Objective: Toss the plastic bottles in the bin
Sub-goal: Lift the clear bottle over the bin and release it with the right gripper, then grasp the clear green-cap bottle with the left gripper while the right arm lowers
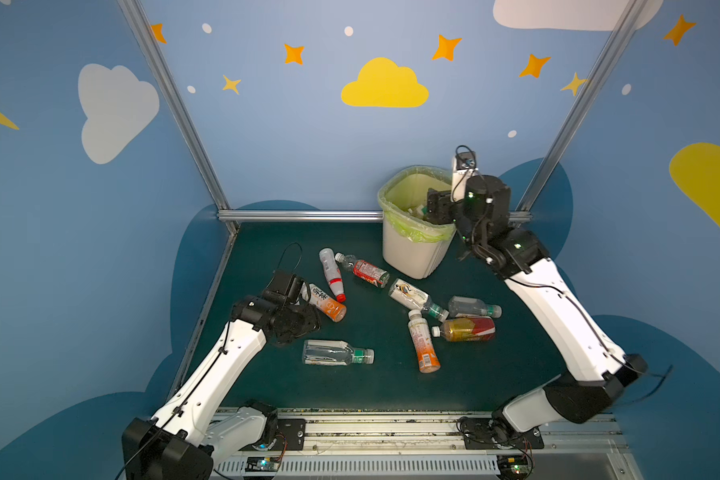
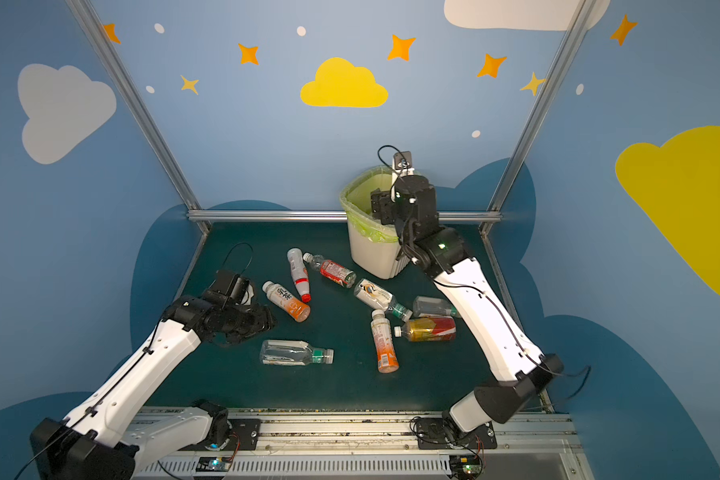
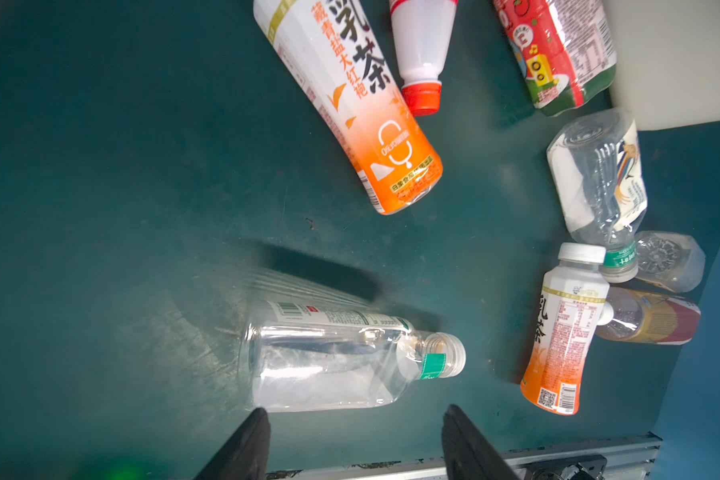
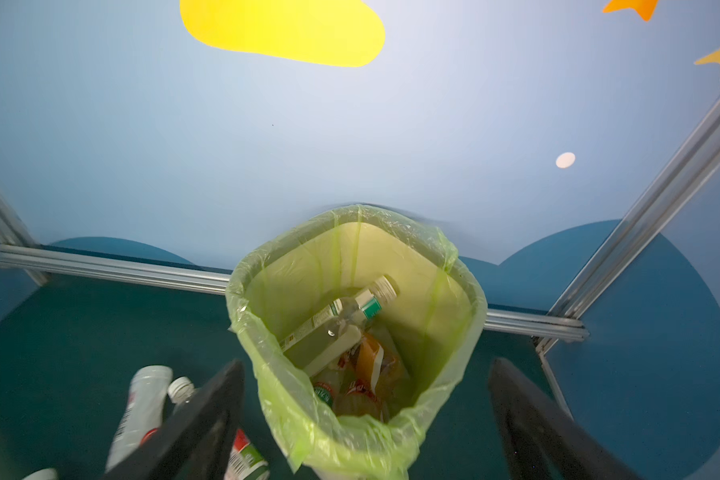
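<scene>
The bin [image 1: 408, 253] stands at the back of the green mat, lined with a yellow-green bag. My right gripper [image 1: 435, 205] hovers over its rim, open and empty [image 4: 364, 374]. Inside the bin [image 4: 242, 291] a clear bottle [image 4: 341, 320] leans on several others. Several plastic bottles lie on the mat. My left gripper [image 3: 354, 415] is open just short of a clear green-banded bottle [image 3: 329, 357], touching nothing. In a top view this bottle [image 1: 337, 352] lies right of the left gripper [image 1: 304, 328]. An orange-and-white tea bottle [image 1: 327, 302] lies just behind it.
A white red-capped bottle [image 1: 332, 274] and a red-labelled one [image 1: 364, 270] lie left of the bin. Four more bottles cluster mid-right around [image 1: 468, 329]. Metal frame rails [image 1: 300, 215] edge the mat at the back and sides.
</scene>
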